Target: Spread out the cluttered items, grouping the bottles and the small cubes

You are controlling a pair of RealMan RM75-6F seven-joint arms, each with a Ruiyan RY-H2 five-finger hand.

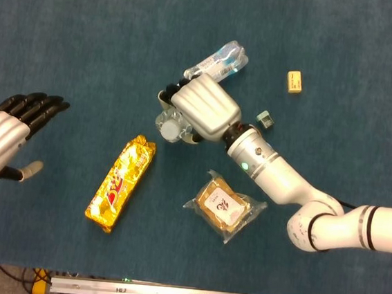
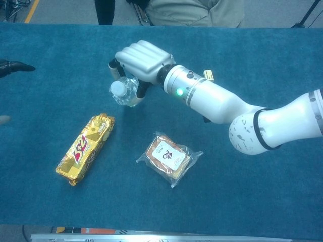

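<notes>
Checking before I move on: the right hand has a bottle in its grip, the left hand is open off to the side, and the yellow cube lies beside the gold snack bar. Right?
Not quite. In the head view the yellow cube lies far from the gold snack bar, out near the other bottle. The right hand does hold a bottle, and the left hand is open off to the side.

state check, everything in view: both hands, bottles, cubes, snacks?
right hand: grips a clear bottle, off the table
held bottle: capped, cap toward the camera
second bottle: lying on its side, untouched
left hand: holds nothing, fingers apart
yellow cube: on table, free
grey-green cube: on table, beside the right forearm
gold snack bar: flat, sealed
bagged pastry: flat, sealed
</notes>
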